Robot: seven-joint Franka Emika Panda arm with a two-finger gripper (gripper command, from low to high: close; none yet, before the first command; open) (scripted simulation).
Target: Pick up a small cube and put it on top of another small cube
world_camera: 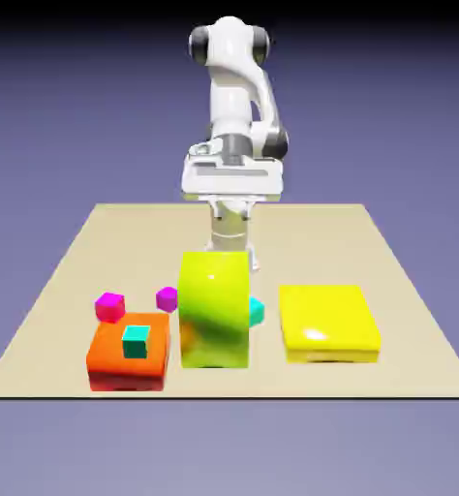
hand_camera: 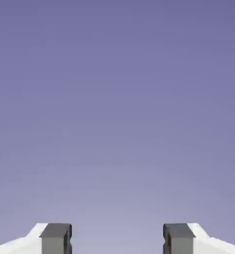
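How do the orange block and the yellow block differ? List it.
The orange block lies at the exterior view's left and carries a teal cube; the yellow block lies at the right, bare on top. The yellow block is wider. Both are flat, glossy slabs on the table.

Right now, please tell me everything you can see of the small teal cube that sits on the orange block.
The small teal cube is plain, matte and one colour, with sharp edges. It rests flat and upright on top of the glossy orange block, near the middle of its top face. Nothing else touches it. It does not appear in the hand view.
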